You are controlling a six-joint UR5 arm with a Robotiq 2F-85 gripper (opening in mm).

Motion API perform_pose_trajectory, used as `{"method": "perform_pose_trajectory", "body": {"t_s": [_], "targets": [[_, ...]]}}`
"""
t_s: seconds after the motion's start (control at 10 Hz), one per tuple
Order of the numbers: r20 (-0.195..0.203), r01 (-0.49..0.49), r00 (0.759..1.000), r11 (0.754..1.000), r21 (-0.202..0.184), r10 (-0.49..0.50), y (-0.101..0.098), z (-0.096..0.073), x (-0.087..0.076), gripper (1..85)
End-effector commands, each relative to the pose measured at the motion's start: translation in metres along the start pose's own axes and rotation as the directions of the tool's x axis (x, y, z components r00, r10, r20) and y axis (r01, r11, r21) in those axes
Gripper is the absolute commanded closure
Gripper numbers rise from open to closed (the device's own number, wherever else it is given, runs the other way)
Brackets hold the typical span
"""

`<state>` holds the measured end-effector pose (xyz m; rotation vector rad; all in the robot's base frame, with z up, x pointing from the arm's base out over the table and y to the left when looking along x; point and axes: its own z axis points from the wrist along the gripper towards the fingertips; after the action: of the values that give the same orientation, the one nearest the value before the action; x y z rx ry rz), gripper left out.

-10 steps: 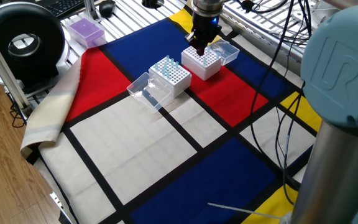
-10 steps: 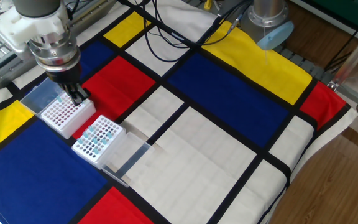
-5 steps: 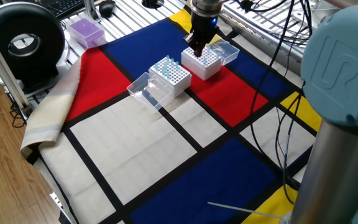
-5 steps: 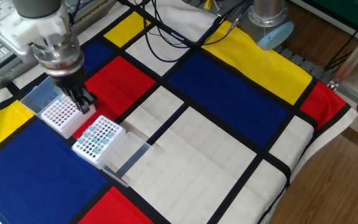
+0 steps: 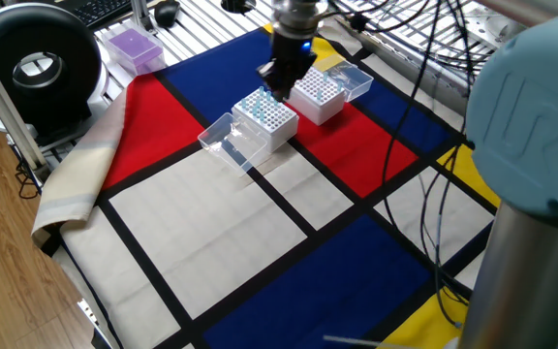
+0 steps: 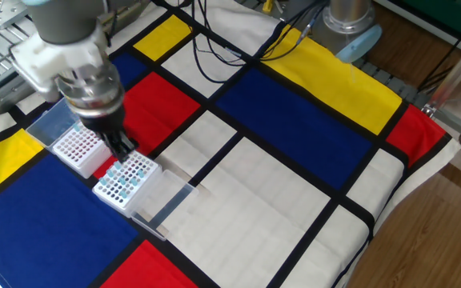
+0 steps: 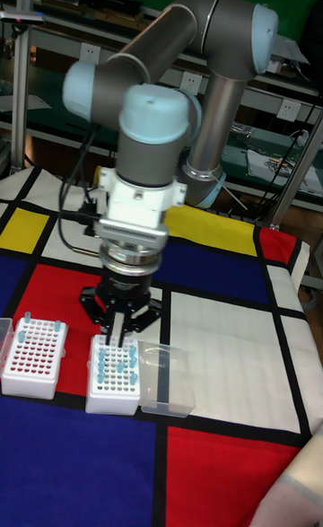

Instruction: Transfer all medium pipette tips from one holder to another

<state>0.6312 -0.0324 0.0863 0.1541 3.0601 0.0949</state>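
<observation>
Nearest in the tall fixed view: two white tip racks (image 7: 113, 377) and (image 7: 34, 361) side by side on the colour-blocked cloth (image 7: 81, 473), each with its clear hinged lid (image 7: 167, 378) folded back flat, presumably to leave the holes free for vertical access. Medium pipette tips (image 7: 112, 358) standing upright in the right-hand rack, a few at the back corners of the other. Above that rack, gripper (image 7: 117, 328) pointed straight down, fingers narrowly set above the rack's back edge; whether closed on a tip, cannot tell.

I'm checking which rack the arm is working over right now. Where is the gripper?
In the tall fixed view, the gripper hangs over the rack with blue tips, to the right of the other white rack and left of the clear lid.
</observation>
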Motion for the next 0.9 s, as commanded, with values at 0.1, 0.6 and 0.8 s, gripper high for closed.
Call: {"method": "perform_pose_trajectory", "body": {"t_s": [0.1,0.6,0.8], "targets": [[0.002,-0.033,0.999,0.999,0.006,0.033,0.039,0.0,-0.002,59.3],[0.004,-0.02,1.0,1.0,-0.006,0.02,0.044,0.004,-0.005,57.7],[0.015,-0.007,1.0,1.0,-0.017,0.007,0.042,0.01,-0.006,57.7]]}}
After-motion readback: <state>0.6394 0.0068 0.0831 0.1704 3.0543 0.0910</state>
